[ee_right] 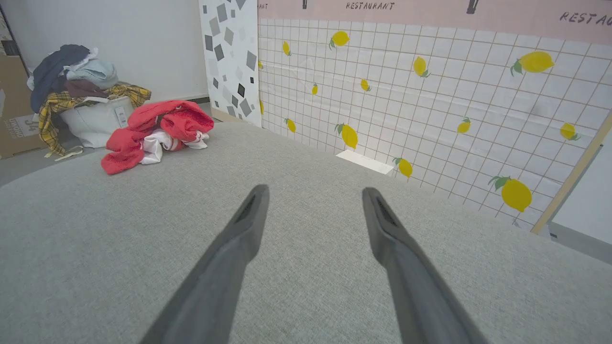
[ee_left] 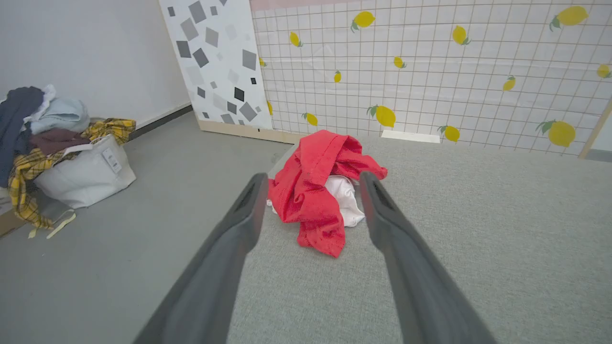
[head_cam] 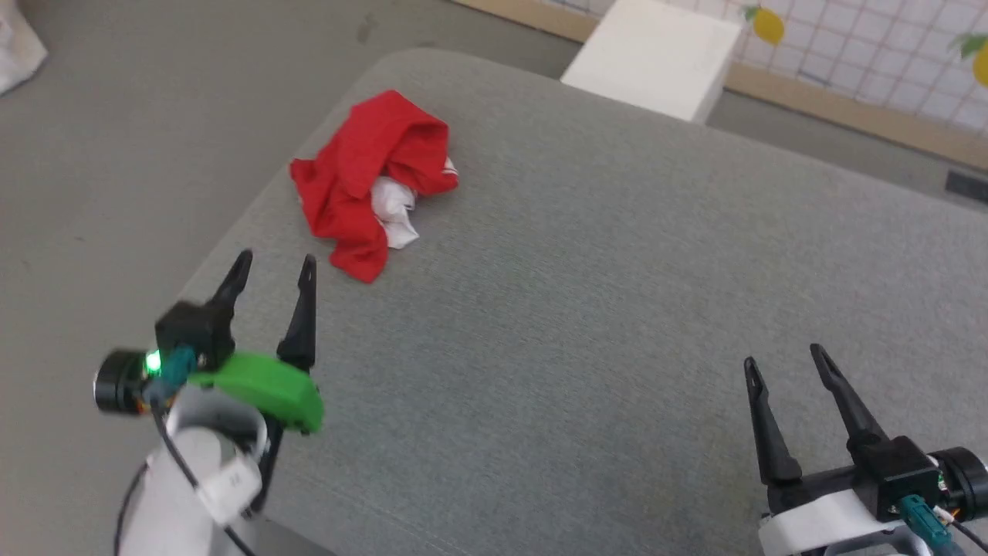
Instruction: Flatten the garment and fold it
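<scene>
Brimming with clothes (ee_left: 60, 117), white bag (ee_left: 88, 177) stands beyond the crumpled garment (ee_left: 313, 193).

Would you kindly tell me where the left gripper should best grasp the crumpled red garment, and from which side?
Probably the loose red tail of the garment, which lies low on the grey surface nearest the open left gripper. Come from the robot's side; the rest is a bunched heap.

Open cushion (head_cam: 579, 309) between left tool (head_cam: 277, 256) and garment (head_cam: 355, 166).

L gripper (head_cam: 274, 266) & R gripper (head_cam: 786, 359) both spread wide, empty, fingers pointing fwd, arms apart.
</scene>
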### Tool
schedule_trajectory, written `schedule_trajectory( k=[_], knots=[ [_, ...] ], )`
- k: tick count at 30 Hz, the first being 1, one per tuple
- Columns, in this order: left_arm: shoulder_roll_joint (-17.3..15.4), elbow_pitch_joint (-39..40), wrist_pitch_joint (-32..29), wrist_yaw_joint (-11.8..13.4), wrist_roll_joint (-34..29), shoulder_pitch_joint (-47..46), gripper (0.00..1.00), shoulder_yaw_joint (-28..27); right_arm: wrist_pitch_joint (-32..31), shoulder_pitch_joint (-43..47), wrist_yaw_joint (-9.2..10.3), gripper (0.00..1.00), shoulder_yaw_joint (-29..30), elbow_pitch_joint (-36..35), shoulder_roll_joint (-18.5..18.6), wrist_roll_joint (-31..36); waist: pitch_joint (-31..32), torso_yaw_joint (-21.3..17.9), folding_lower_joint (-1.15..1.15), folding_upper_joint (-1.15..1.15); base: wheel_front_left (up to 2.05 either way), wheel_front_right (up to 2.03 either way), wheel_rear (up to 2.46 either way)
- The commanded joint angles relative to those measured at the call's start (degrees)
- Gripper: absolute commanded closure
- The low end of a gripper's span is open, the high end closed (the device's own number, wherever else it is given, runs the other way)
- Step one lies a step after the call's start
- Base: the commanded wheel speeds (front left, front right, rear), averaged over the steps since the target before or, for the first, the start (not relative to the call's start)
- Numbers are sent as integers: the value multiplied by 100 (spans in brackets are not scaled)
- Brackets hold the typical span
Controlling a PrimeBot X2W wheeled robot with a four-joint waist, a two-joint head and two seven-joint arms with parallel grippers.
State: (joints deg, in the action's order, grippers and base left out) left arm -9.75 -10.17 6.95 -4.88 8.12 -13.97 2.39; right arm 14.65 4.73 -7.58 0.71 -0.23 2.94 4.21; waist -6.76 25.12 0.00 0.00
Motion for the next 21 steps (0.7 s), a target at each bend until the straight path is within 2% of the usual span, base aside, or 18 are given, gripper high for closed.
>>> schedule_trajectory(
  k=[1,10,12,18,21],
  knots=[
    [-113,-140,-176,-61,33,-285,0,36,32,-89,9,0,28,-80,30,69,-425,-359,0,0,0,0,0],
    [-948,-1180,-1328,-246,435,-1708,0,356,-71,-436,9,0,34,-543,307,191,-1365,-920,0,0,0,0,0],
    [-1135,-1398,-1583,-254,649,-1972,0,445,-94,-501,9,0,9,-670,349,213,-1566,-1040,0,0,0,0,0],
    [-1905,-1971,-2369,-259,1564,-2815,0,1226,-150,-702,9,0,71,-1053,431,258,-2091,-1293,0,0,0,0,0],
    [-2153,-2173,-2730,-259,2098,-3147,0,1482,-188,-760,9,0,85,-1185,467,262,-2289,-1380,0,0,0,0,0]
  ],
)
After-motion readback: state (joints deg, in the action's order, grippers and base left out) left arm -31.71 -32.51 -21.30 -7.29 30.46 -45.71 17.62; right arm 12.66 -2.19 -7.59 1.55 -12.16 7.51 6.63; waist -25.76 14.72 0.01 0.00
